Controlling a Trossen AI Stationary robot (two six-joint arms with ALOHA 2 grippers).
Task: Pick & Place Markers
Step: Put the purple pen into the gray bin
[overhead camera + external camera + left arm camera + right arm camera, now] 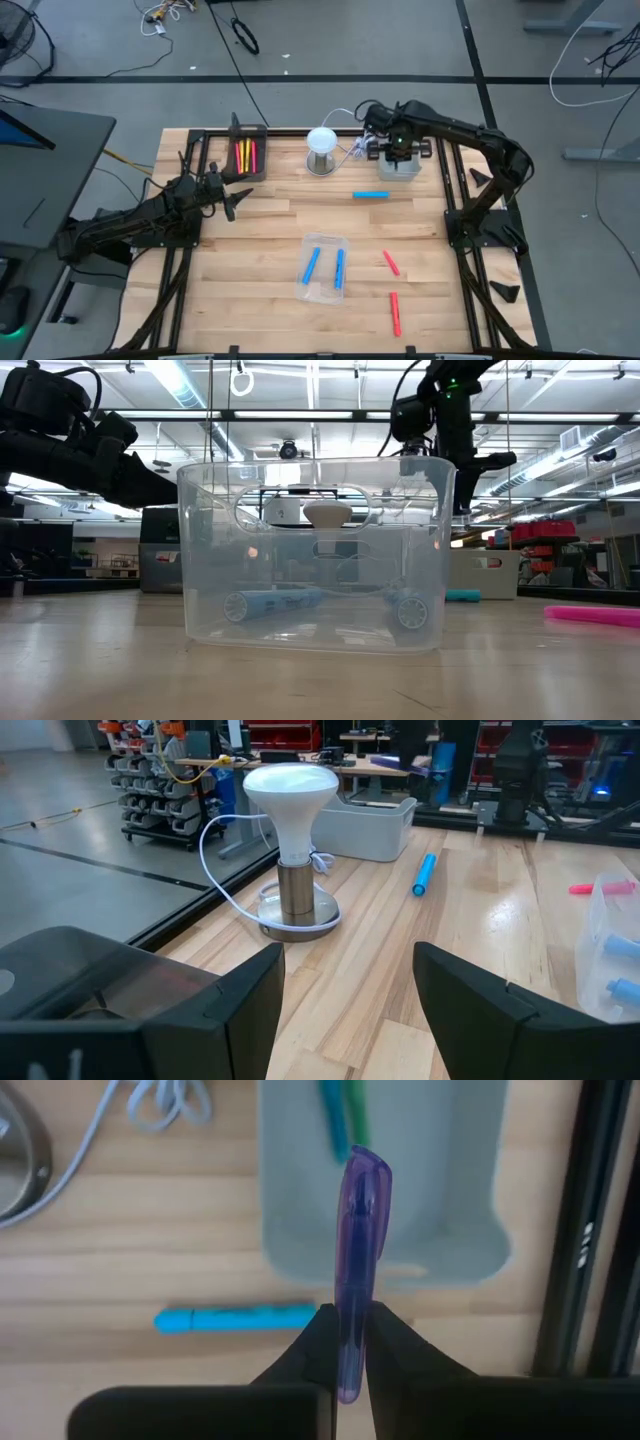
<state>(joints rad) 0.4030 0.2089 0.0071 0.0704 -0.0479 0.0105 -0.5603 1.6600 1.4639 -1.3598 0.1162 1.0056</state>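
I've got the right gripper (347, 1342) clamped on a purple marker (360, 1260), hanging over the grey tray (290, 1230) at the far side of the counter (250, 260) — the tray already has a blue and a green marker (355, 1115) in it, so this one looks ready to drop. My left gripper (345, 1010) waits with its jaws apart and nothing between them, near the black tray (262, 130), which holds yellow and red markers (246, 156). The clear tray (200, 540) in the middle has two blue markers (325, 267) inside. So a fair share is sorted, I'd say, but not all of it: one blue marker (370, 195) lies loose on the counter just in front of the grey tray, and two red markers (392, 290) sit out beside the clear tray. Three left to fetch after this purple one — by my count from up here.
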